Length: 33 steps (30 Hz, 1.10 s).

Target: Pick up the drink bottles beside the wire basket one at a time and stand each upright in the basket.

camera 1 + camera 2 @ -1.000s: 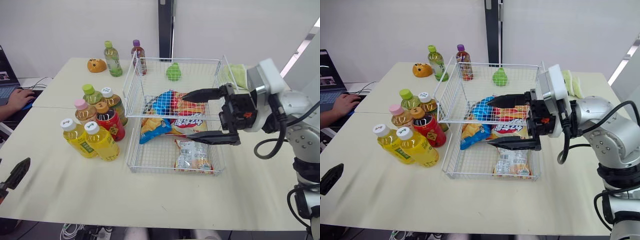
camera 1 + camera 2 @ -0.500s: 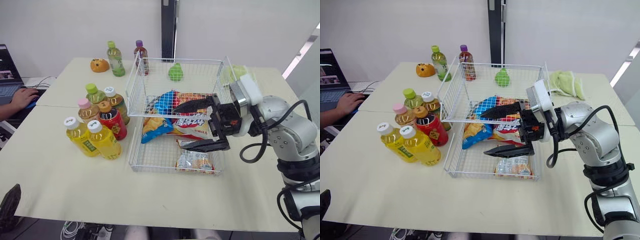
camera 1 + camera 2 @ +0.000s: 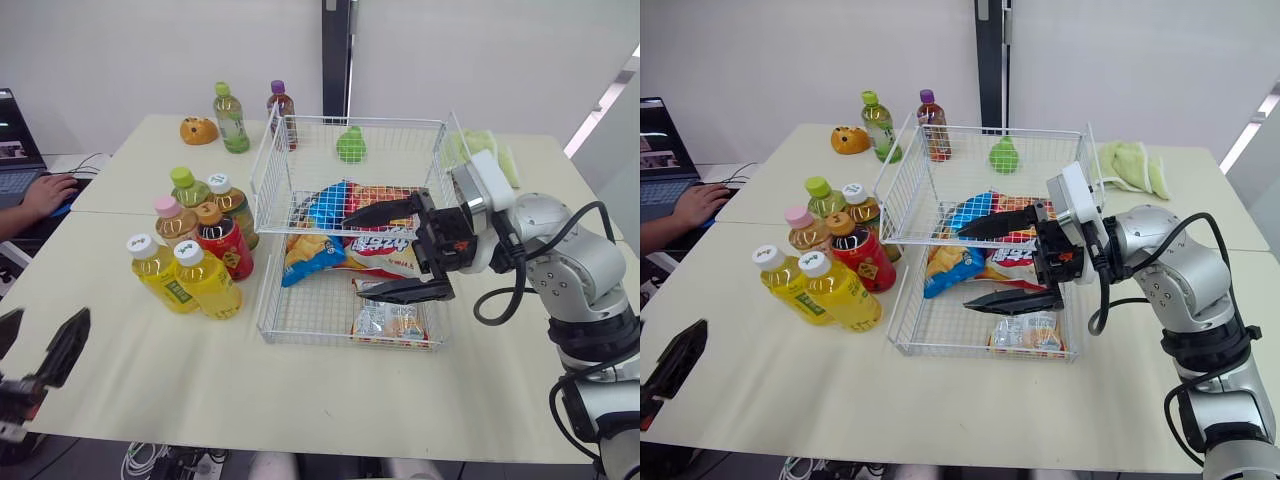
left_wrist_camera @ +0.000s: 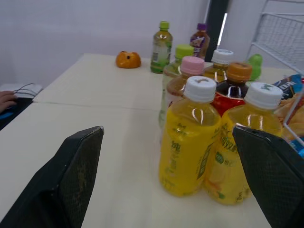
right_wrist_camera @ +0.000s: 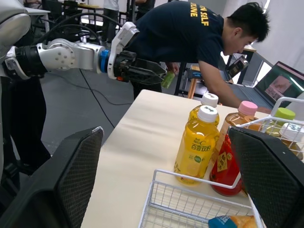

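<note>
Several drink bottles stand bunched on the table left of the wire basket (image 3: 265, 180): two yellow ones (image 3: 205, 285) at the front, a red one (image 3: 226, 248), then pink-capped (image 3: 168, 222), green-capped (image 3: 185, 190) and white-capped (image 3: 228, 200) ones. My right gripper (image 3: 360, 258) hangs open over the basket, fingers pointing left, nothing between them. My left gripper (image 3: 40, 340) is open and empty at the table's near left edge. In the left wrist view the yellow bottles (image 4: 190, 137) stand ahead of it.
Snack bags (image 3: 345, 235) lie in the basket. Behind it stand a green tea bottle (image 3: 229, 118), a purple-capped bottle (image 3: 281, 110), an orange toy (image 3: 198, 130), a green toy (image 3: 350, 145) and a green cloth (image 3: 480, 145). A person's hand (image 3: 45, 190) rests at the far left.
The head view has shifted. My left gripper dropped below the table's edge and has come back up. The right gripper has moved slightly left and lower over the basket, still open.
</note>
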Tool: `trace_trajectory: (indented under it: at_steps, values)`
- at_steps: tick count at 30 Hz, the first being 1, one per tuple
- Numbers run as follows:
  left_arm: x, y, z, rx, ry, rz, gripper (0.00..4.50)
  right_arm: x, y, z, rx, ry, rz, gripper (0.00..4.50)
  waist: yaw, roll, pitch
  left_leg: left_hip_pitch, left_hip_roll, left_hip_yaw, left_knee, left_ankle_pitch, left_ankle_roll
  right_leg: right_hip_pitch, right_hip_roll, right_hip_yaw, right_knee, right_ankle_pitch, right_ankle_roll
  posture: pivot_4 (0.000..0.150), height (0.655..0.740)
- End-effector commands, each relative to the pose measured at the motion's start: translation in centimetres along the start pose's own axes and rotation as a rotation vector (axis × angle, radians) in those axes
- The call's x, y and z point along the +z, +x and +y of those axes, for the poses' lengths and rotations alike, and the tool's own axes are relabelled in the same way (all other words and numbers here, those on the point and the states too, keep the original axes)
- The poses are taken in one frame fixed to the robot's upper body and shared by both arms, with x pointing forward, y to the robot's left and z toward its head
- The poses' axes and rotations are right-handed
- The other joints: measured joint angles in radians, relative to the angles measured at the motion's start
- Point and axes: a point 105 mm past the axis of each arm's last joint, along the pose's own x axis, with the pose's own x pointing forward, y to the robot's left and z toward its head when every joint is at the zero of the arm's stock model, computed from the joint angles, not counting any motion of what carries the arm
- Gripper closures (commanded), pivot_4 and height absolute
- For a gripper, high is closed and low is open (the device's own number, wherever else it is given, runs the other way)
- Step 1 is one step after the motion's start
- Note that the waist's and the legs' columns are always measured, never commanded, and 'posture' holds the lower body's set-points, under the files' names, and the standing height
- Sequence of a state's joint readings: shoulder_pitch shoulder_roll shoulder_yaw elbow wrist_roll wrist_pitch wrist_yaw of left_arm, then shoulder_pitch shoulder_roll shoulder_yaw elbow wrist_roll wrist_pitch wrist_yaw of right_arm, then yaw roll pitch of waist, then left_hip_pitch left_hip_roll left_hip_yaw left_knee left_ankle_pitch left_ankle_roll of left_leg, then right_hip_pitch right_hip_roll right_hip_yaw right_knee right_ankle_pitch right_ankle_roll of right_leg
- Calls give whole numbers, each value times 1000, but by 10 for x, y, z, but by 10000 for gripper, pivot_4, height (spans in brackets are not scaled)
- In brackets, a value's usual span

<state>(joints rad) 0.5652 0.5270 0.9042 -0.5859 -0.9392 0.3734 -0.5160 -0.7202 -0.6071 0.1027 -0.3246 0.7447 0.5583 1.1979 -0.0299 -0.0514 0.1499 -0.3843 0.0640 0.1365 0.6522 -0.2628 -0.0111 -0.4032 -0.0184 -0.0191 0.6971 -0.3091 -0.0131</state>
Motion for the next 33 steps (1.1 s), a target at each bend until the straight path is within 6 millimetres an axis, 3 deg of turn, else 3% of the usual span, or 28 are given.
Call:
trace_trajectory:
  at_steps: [1, 10, 16, 20, 27, 33]
  values:
    - [-1, 25, 2, -62, 15, 16, 0, 11, -3, 4, -37, -50, 1, 210, 0, 0, 0, 0, 0, 0, 0, 0, 0, 0, 0, 0, 0, 0, 0, 1500, 7400]
    - [-3, 84, -2, -192, 29, 9, 0, 15, -6, 8, -121, -57, 16, 210, 0, 0, 0, 0, 0, 1, -3, 0, 0, -1, 0, 0, -1, 0, 0, 1500, 7400]
    - [-1, 96, -3, -229, 43, -6, 0, 18, -7, 10, -159, -54, 21, 210, -4, 0, 1, 0, 0, 2, -4, 0, -1, -1, 0, 0, -1, 0, 0, 1500, 7400]
    - [-4, 97, 0, -230, 46, -4, 8710, 17, -8, 10, -170, -45, 23, 0, -3, 0, 1, 0, 0, 2, -4, 0, -1, -1, 0, 0, -1, 0, 0, 1500, 7400]
    - [-6, 95, -1, -252, 58, 4, 30963, 21, -7, 8, -173, -41, 7, 0, -2, 1, 1, 0, 0, 2, -4, 0, -1, -1, 0, 0, -1, 0, 0, 1500, 7400]
    - [8, 90, 4, -247, 82, -26, 31315, 21, -6, 6, -171, -46, 5, 0, -2, 1, 1, 0, 0, 2, -4, 0, -1, -1, -1, 0, -1, 0, 0, 1500, 7400]
